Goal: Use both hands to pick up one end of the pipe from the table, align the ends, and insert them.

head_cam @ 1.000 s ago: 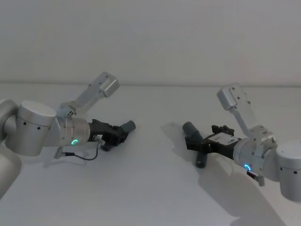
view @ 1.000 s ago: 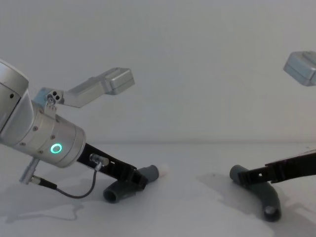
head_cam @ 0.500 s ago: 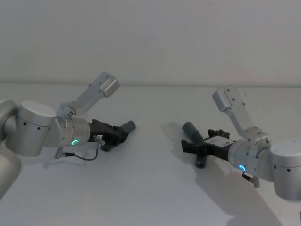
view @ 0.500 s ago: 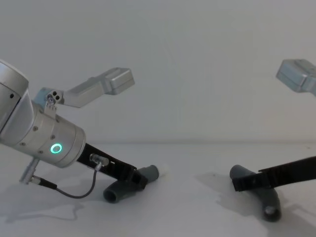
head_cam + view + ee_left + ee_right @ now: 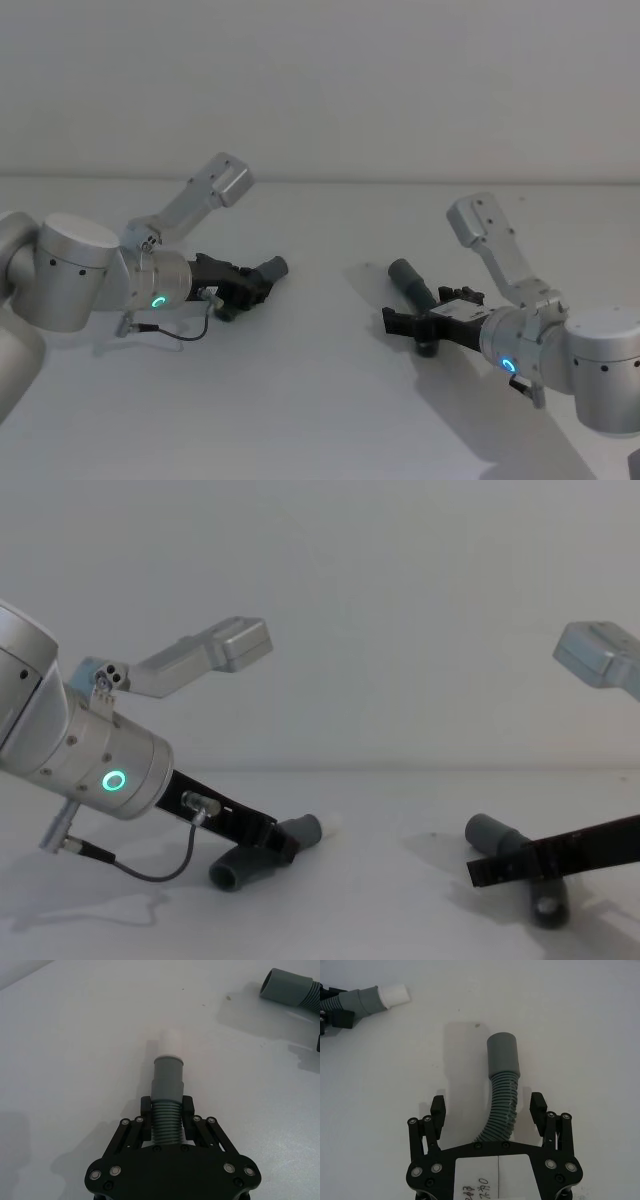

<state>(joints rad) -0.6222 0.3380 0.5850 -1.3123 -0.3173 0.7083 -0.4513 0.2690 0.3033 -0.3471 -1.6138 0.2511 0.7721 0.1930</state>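
On the white table [image 5: 320, 400] lie two ribbed dark-grey pipe pieces. My left gripper [image 5: 258, 284] [image 5: 167, 1112] is shut on the ribbed part of the left pipe piece [image 5: 167, 1080] [image 5: 300, 832], just behind its grey collar with the white tapered tip [image 5: 170, 1042]. This piece rests low on the table. My right gripper [image 5: 408, 326] [image 5: 488, 1106] is open, with one finger on either side of the ribbed bend of the right pipe piece [image 5: 502, 1060] [image 5: 410, 278]. Neither finger touches it. Its wide open collar [image 5: 492, 832] points away from the gripper.
Each arm's silver wrist camera bracket [image 5: 225, 178] [image 5: 478, 220] rises above its gripper. A thin black cable [image 5: 150, 870] loops under the left wrist. The white table stretches wide between and in front of the two pieces.
My right gripper has slid forward and lower along the right pipe piece, staying open around it. The left arm and its held piece have not moved.
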